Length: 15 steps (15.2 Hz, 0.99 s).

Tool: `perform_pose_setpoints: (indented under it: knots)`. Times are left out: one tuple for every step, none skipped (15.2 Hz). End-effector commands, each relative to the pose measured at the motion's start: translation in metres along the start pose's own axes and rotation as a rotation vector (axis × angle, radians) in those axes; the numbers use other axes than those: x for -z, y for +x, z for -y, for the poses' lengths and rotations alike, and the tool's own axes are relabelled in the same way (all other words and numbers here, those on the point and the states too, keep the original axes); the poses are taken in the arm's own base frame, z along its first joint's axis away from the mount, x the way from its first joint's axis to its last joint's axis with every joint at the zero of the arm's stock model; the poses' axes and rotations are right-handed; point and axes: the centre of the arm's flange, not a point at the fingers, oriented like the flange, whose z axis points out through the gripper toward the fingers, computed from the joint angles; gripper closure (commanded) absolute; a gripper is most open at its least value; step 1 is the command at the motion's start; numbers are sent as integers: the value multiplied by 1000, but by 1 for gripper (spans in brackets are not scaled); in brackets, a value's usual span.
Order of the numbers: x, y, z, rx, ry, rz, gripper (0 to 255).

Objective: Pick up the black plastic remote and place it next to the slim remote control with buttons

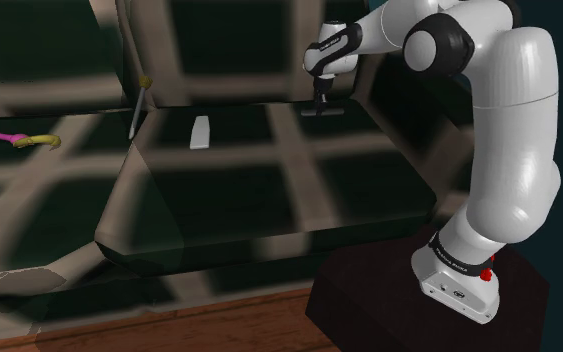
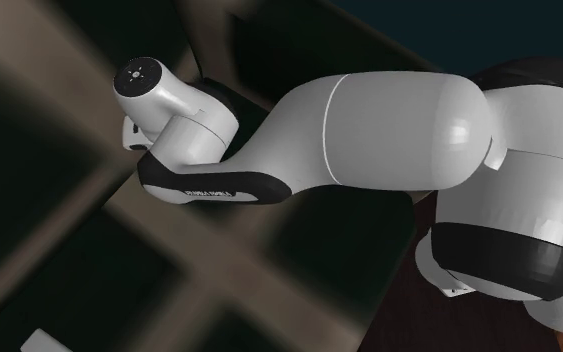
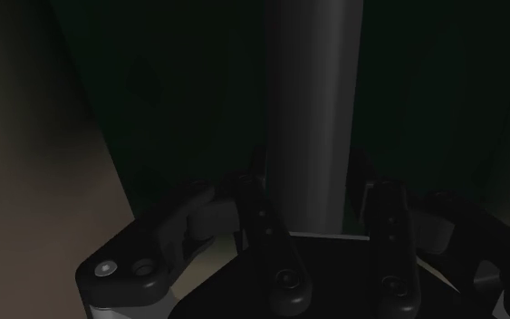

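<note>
So, claw (image 1: 322, 103) is clamped on the dark remote (image 3: 312, 118) over the sofa (image 1: 269, 190); white remote (image 1: 201, 132) sits at its 9 o'clock, shoulder view.

A big white arm (image 2: 389, 130) with dark joints bends across the middle. Behind it lies a dark surface (image 2: 69, 275) with wide pale stripes.
</note>
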Motion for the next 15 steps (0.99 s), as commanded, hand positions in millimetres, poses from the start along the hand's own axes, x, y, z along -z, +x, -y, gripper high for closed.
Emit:
perform_pose_setpoints:
  knots:
    - [4, -1, 0, -1, 3, 1, 255]
    - [9, -1, -1, -1, 3, 1, 255]
    - [14, 0, -1, -1, 3, 1, 255]
    - [19, 0, -2, -1, 3, 1, 255]
    - [25, 0, -2, -1, 3, 1, 255]
    - [30, 0, -3, -1, 3, 1, 255]
    - [35, 0, -3, -1, 3, 1, 255]
    - [40, 0, -4, -1, 3, 1, 255]
    - [46, 0, -4, -1, 3, 1, 255]
    - [51, 0, -5, -1, 3, 1, 255]
    - [56, 0, -5, -1, 3, 1, 255]
    - [61, 0, -6, -1, 3, 1, 255]
    - [67, 0, -6, -1, 3, 1, 255]
    - [72, 0, -7, -1, 3, 1, 255]
    - [77, 0, -7, -1, 3, 1, 255]
